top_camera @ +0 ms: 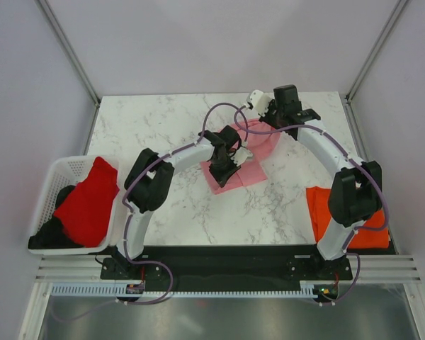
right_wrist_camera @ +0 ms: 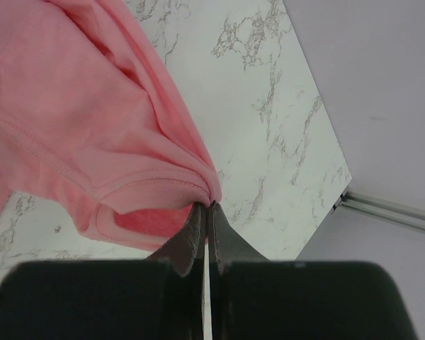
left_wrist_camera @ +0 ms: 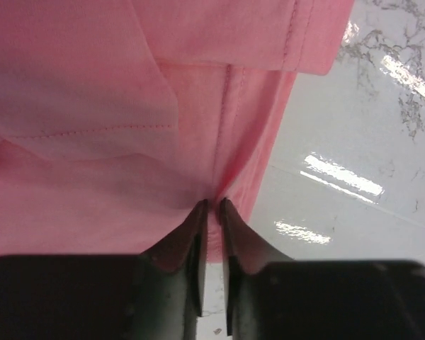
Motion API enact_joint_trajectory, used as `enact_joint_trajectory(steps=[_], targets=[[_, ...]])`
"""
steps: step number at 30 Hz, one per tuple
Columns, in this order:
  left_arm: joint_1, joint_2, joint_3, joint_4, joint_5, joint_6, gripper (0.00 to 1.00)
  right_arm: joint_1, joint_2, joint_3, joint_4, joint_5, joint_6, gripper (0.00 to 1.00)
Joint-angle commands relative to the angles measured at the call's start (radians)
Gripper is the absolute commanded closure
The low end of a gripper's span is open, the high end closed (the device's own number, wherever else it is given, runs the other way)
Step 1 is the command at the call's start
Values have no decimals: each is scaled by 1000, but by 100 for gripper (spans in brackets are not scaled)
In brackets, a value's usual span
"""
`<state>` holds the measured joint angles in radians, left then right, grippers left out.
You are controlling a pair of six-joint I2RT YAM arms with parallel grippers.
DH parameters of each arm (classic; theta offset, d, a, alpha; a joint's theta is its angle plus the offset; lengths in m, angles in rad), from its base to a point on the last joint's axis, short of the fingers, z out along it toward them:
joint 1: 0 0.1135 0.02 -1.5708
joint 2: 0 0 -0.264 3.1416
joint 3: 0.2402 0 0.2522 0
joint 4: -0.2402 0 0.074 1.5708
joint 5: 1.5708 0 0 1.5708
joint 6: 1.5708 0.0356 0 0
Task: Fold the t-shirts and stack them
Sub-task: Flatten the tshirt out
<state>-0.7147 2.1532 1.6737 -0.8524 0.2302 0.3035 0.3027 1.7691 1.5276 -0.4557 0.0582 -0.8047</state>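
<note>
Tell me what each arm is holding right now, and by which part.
Both hold the pink t-shirt: the left tool pinches a fold beside a seam, and the right tool pinches a hemmed edge bunched at its tips.

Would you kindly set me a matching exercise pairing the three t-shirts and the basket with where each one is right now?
1. pink t-shirt
2. orange t-shirt
3. red t-shirt
4. white basket

a. lying in the basket
b. at the table's left edge
c. flat at the table's near right corner
d. pinched in the shut jaws of the left gripper and right gripper

Pairs: 1-d, 2-c, 3-a, 4-b
</note>
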Motion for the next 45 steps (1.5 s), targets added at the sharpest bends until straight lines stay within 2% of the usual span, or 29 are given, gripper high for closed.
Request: enact_joint_trajectory(steps=[1, 4, 6, 10, 11, 15, 18, 22, 26, 28, 32, 33, 34, 36, 39, 45], targets=[[-3, 7, 34, 18, -19, 8, 86, -4, -56, -10, 34, -11, 32, 100], [-5, -28, 15, 16, -28, 14, 98, -5, -69, -27, 38, -8, 30, 100], [0, -67, -2, 12, -43, 22, 98, -5, -79, -32, 42, 2, 29, 100], [55, -268, -90, 12, -80, 43, 98, -28, -121, 3, 45, -14, 88, 100], [75, -365, -104, 10, -81, 54, 98, -36, -132, 26, 46, -24, 140, 100], [202, -545, -112, -77, -34, 92, 98, -76, -226, 42, 14, -141, 298, 100], [225, -659, -137, -132, -34, 132, 98, -86, -313, -26, -72, -214, 354, 100], [242, -766, -242, -155, -54, 169, 98, -91, -468, -173, -116, -268, 427, 100], [296, -837, -331, -116, -68, 197, 98, -96, -603, -303, -137, -328, 501, 100], [354, -823, -373, -56, -58, 198, 98, -97, -617, -366, -97, -311, 519, 100], [385, -676, -330, -2, 3, 160, 96, -115, -495, -402, -78, -294, 503, 100], [380, -640, -286, 6, 26, 145, 85, -126, -470, -394, -78, -296, 493, 100], [370, -556, -258, 13, 43, 97, 78, -131, -449, -377, -78, -297, 487, 100], [322, -483, -173, 30, 57, 63, 66, -139, -384, -351, -78, -310, 480, 100], [229, -356, -74, 49, 44, 45, 59, -137, -321, -301, -78, -317, 492, 100], [113, -139, 79, 35, 5, 6, 58, -139, -273, -271, -78, -317, 493, 100]])
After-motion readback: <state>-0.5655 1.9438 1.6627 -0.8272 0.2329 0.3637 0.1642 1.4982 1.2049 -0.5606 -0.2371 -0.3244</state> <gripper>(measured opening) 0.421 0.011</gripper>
